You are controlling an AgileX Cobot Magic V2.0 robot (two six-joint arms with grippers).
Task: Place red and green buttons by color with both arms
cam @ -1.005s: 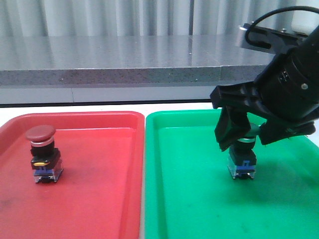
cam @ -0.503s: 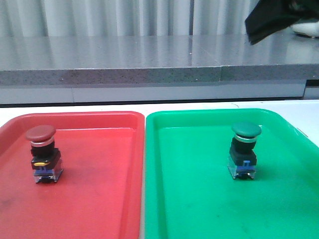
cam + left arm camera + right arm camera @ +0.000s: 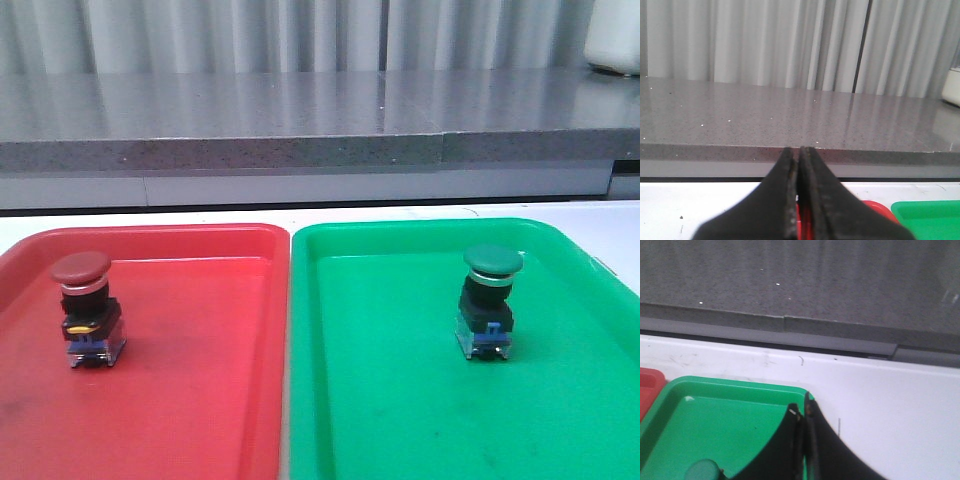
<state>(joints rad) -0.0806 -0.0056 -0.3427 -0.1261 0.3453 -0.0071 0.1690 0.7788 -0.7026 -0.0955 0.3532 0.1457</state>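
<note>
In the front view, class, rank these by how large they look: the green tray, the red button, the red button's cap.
1. Green tray, by far the largest.
2. Red button, the whole switch.
3. Its cap, only the top part of the button.
The tray runs out of frame, so its full size is not shown.

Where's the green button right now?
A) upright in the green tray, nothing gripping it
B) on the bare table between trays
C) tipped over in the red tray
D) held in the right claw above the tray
A: the green button stands upright on the green tray, with no claw touching it in the front view.
</note>
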